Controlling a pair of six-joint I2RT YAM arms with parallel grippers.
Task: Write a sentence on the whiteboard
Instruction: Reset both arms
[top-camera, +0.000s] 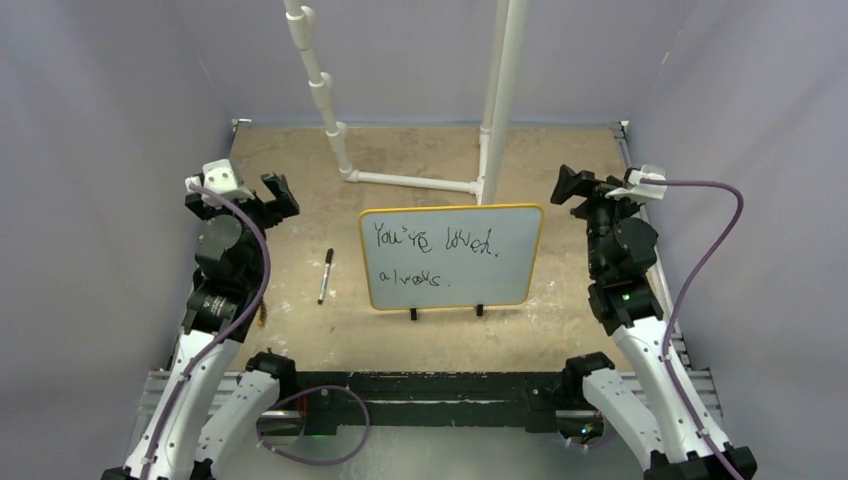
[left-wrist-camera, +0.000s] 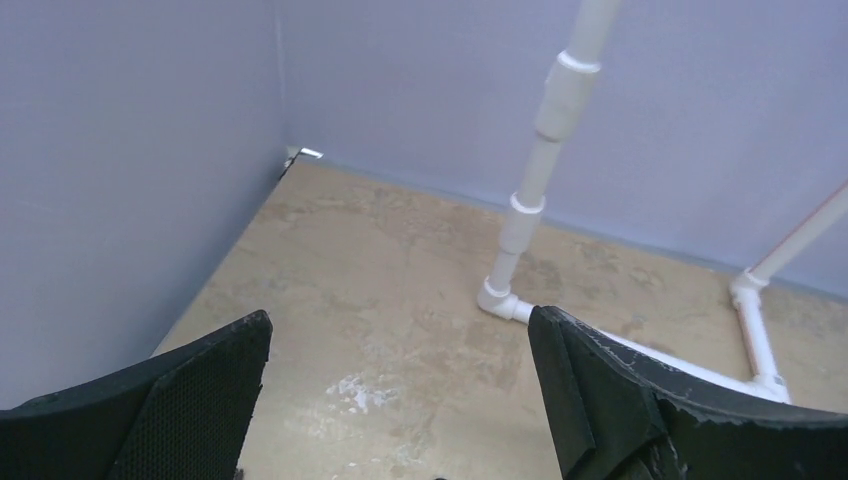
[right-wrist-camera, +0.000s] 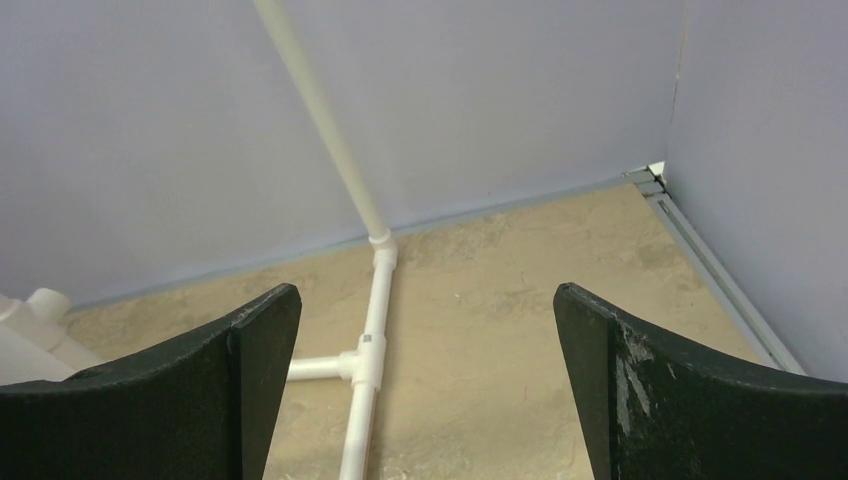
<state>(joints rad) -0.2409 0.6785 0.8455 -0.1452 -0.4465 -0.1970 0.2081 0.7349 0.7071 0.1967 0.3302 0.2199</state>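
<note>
The whiteboard (top-camera: 500, 262), pale with a yellow frame and two small black feet, stands mid-table in the top view. The sentence (top-camera: 430, 243) is thin black script in two lines, roughly "You're loved. always". A black marker (top-camera: 325, 276) lies on the table left of the board. My left gripper (top-camera: 279, 193) is open and empty, raised at the left, apart from the marker. My right gripper (top-camera: 566, 186) is open and empty, raised at the right of the board. Both wrist views show wide-open jaws over bare table (left-wrist-camera: 400, 330) (right-wrist-camera: 425, 340); the board is out of those views.
A white pipe frame (top-camera: 410, 181) stands behind the board, with two uprights and a floor bar; it also shows in the left wrist view (left-wrist-camera: 520, 215) and the right wrist view (right-wrist-camera: 372, 300). Grey walls (top-camera: 100, 120) close in the table on three sides.
</note>
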